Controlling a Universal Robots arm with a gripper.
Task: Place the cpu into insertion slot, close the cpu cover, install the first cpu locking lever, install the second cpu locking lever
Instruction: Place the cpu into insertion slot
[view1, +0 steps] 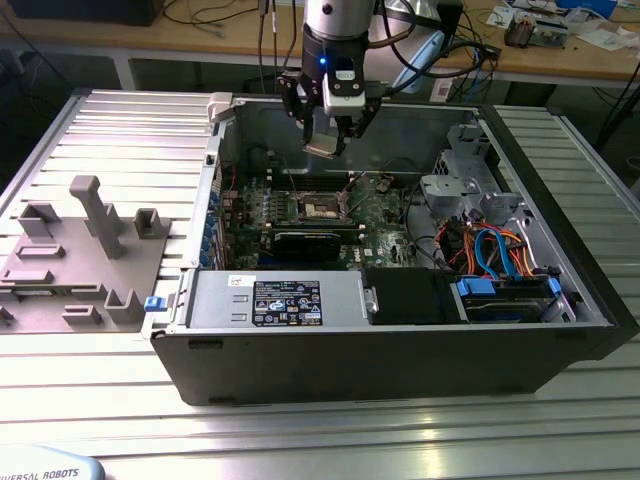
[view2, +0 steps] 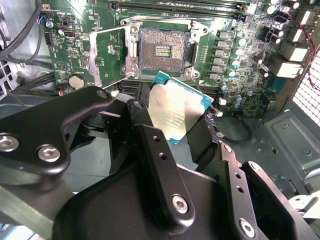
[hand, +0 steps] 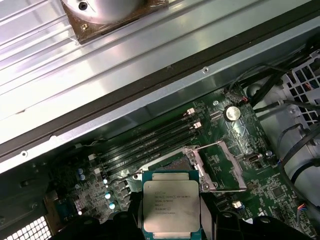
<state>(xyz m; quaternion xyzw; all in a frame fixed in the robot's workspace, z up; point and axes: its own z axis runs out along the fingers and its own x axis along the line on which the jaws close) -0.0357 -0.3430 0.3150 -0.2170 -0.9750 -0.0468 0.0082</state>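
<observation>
My gripper (view1: 323, 140) hangs over the open computer case, shut on the cpu (view1: 322, 148), a flat square chip with a silvery top. In both wrist views the cpu (view2: 176, 112) (hand: 171, 207) sits clamped by its edges between the black fingers (view2: 142, 117). It is held in the air above the motherboard, apart from the insertion slot (view2: 162, 50) (view1: 322, 206), whose tan contact centre lies bare. The cpu cover (view2: 110, 55) (hand: 220, 167), a grey metal frame, stands swung open beside the slot. Thin wire levers (view2: 165, 17) run along the socket's edges.
A long black graphics card (view1: 305, 243) lies just in front of the slot in the exterior view. Memory slots (hand: 150, 145) run beside it. A power supply (view1: 270, 300) and a drive bay with cables (view1: 500, 265) fill the case's near side. A grey fixture (view1: 80, 250) stands outside on the exterior view's left.
</observation>
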